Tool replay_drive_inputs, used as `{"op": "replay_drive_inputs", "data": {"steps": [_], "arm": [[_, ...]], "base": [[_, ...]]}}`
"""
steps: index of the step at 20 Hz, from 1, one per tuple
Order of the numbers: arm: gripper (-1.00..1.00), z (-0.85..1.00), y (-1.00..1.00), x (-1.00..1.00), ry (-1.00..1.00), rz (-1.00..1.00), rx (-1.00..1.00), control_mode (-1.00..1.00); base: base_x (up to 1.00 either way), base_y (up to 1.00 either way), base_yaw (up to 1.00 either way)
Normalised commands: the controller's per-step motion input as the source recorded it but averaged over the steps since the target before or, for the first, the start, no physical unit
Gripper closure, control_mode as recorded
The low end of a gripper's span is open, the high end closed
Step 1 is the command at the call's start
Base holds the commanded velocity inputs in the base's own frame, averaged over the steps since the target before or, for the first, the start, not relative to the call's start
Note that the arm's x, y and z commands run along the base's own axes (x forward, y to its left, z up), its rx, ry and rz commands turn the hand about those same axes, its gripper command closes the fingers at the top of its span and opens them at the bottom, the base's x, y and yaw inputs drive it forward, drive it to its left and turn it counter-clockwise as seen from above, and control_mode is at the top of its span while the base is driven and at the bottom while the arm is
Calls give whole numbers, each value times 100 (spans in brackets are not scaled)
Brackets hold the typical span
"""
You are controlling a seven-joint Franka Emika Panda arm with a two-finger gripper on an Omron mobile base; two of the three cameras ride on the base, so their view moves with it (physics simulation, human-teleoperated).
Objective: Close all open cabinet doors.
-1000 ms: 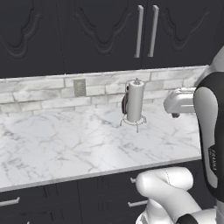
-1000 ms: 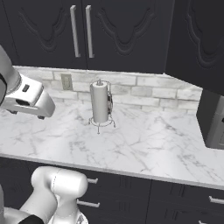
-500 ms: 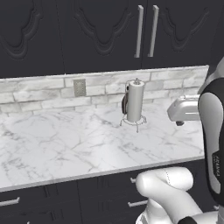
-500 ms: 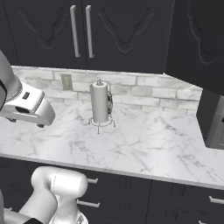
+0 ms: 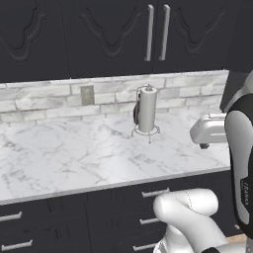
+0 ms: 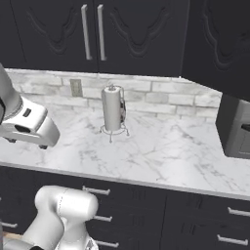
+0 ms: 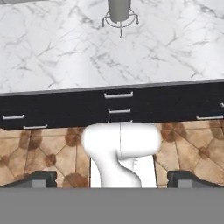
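White marble counter [image 5: 74,153], grey brick backsplash [image 5: 44,101], black drawers [image 7: 57,109], brown tiled floor [image 7: 43,148]

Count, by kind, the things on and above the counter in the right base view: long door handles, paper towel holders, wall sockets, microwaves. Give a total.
Long door handles: 2
Paper towel holder: 1
Wall socket: 1
Microwave: 1
Total: 5
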Motion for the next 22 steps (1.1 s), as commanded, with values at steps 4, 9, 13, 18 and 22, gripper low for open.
{"op": "replay_drive_inputs", "data": {"steps": [4, 9, 13, 18, 22], "arm": [[-100, 0, 0, 0, 0, 0, 0, 100], [-100, 0, 0, 0, 0, 0, 0, 100], [-100, 0, 0, 0, 0, 0, 0, 100], [-100, 0, 0, 0, 0, 0, 0, 100], [-100, 0, 0, 0, 0, 0, 0, 100]], "base": [[-78, -61, -4], [-64, -67, -9], [-26, -71, -16], [0, -79, -11], [1, -76, -2]]}}
